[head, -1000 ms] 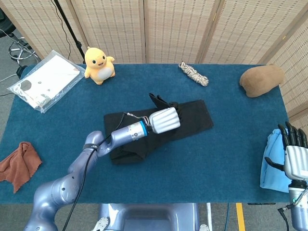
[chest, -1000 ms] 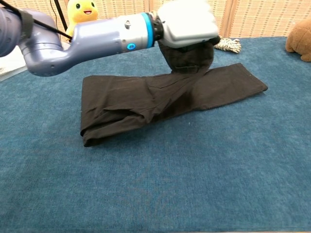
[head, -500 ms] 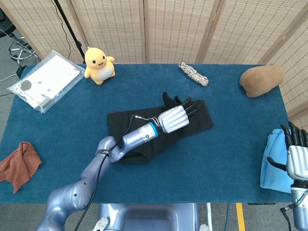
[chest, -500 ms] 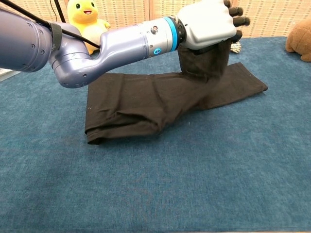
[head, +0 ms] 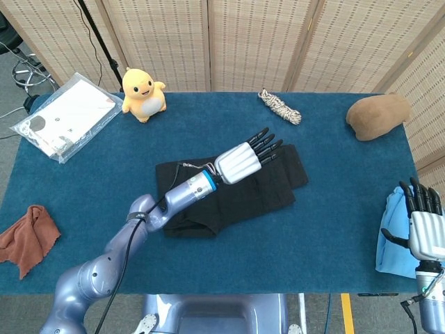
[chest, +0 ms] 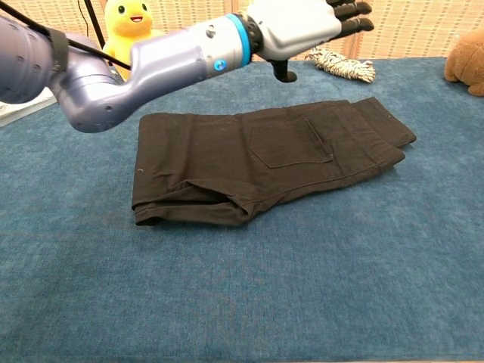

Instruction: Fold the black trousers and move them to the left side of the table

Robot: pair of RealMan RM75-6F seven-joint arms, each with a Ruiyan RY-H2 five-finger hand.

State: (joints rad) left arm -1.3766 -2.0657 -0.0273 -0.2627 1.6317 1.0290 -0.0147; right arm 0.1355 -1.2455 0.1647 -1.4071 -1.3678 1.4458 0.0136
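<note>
Black trousers [head: 233, 188] are laid folded mid-table, long axis running left-to-right, tilted slightly toward the far right, with bare blue table [head: 334, 229] seen all round. The left hand [head: 243, 158] is held above them, fingers spread, gripping nothing; the right hand [head: 421, 223] is seen spread at the table's right edge.

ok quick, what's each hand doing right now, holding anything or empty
Left hand: open, fingers spread above the black trousers, holding nothing.
Right hand: open, fingers apart, holding nothing, over the light blue cloth.
</note>
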